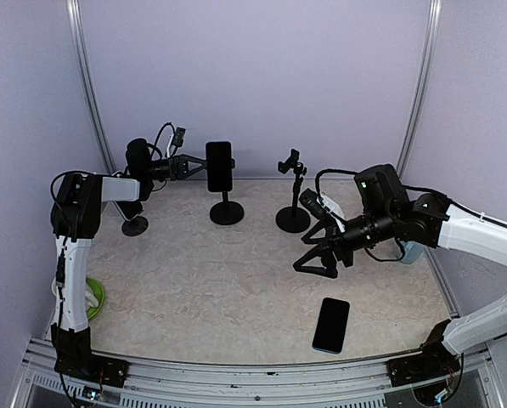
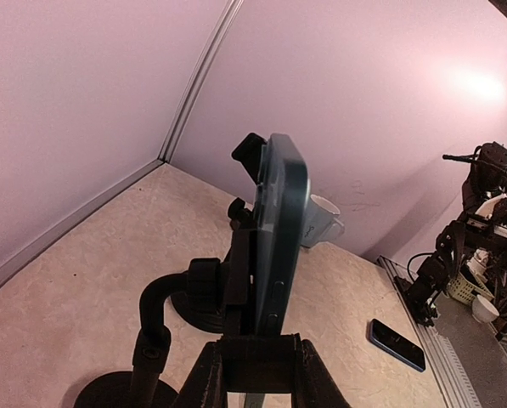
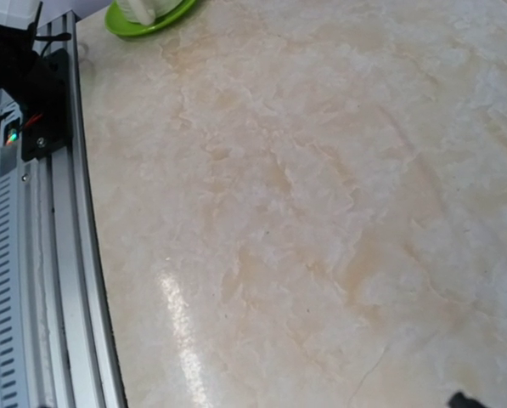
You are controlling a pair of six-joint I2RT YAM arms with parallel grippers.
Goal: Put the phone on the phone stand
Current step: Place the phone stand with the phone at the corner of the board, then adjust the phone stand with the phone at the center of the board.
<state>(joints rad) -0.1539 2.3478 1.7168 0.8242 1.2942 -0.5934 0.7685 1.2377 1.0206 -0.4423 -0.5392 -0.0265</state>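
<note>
A dark phone (image 1: 219, 166) stands upright in the holder of a black phone stand (image 1: 227, 212) at the back of the table. My left gripper (image 1: 198, 167) reaches it from the left and is shut on its edge. In the left wrist view the phone (image 2: 285, 212) shows edge-on against the stand's holder (image 2: 236, 272), with my fingers (image 2: 206, 374) on either side of it. A second phone (image 1: 330, 325) lies flat near the front right and also shows in the left wrist view (image 2: 397, 344). My right gripper (image 1: 314, 255) hovers open and empty above the table.
A second black stand (image 1: 293, 217) with an empty clamp stands right of the first. A third stand base (image 1: 135, 225) sits at the back left. A green plate (image 1: 94, 297) lies at the left edge, also in the right wrist view (image 3: 147, 13). A pale cup (image 1: 410, 252) stands right.
</note>
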